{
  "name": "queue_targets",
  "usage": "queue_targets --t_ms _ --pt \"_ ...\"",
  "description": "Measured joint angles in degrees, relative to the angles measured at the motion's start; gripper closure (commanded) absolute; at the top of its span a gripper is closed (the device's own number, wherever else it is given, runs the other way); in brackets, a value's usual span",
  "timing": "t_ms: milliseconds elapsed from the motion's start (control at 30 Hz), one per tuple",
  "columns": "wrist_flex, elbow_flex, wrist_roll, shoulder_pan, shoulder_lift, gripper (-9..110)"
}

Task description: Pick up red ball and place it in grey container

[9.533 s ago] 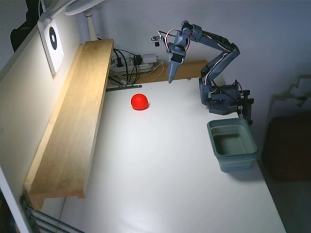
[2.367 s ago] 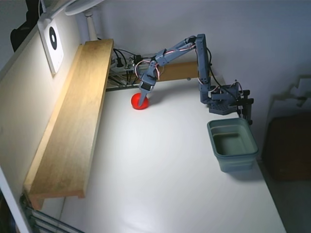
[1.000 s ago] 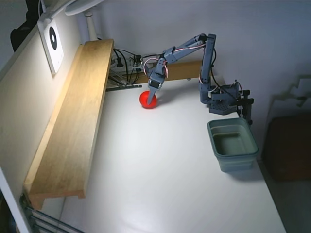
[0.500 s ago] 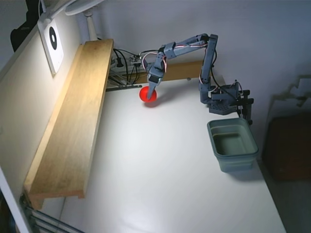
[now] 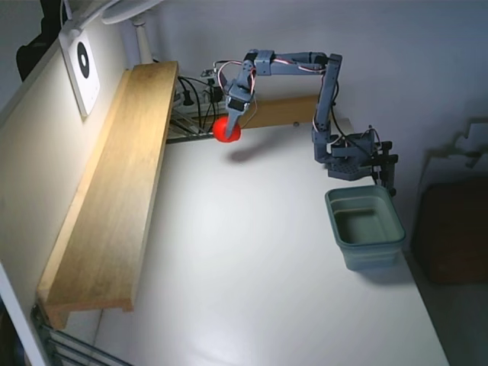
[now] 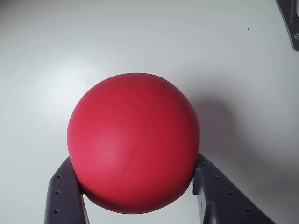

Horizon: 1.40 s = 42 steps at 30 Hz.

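The red ball [image 5: 225, 130] hangs above the white table near its far edge, with my gripper [image 5: 229, 128] shut on it. In the wrist view the red ball [image 6: 133, 142] fills the middle of the picture, and a grey finger presses on each side of it; its shadow falls on the table to the right. The grey container [image 5: 365, 226] stands on the table at the right in the fixed view, open side up and with nothing in it, well apart from the ball.
A long wooden shelf [image 5: 114, 191] runs along the left wall. Cables and a power strip [image 5: 200, 97] lie behind the ball at the table's far edge. The arm's base [image 5: 351, 156] is clamped just beyond the container.
The gripper has moved left and down to the ball, closed on it and lifted it off the table; the arm's forearm now stretches out level.
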Motion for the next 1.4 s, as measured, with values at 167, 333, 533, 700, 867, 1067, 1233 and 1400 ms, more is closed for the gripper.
queue_targets --t_ms 167,333,533,700,867,1067,1233,1400 --pt "0.00 -0.18 -0.09 -2.81 -0.09 78" --pt "0.00 -0.18 0.00 -6.15 -0.09 78" --pt "0.00 -0.18 0.00 -10.90 -0.09 78" --pt "0.00 -0.18 -0.09 -14.50 -0.09 78" --pt "0.00 -0.18 -0.09 -18.98 -0.09 78" --pt "0.00 -0.18 -0.09 -24.43 -0.09 78" --pt "0.09 -0.18 0.00 -28.48 -0.09 78" --pt "0.09 -0.18 -0.09 -36.39 -0.09 78"
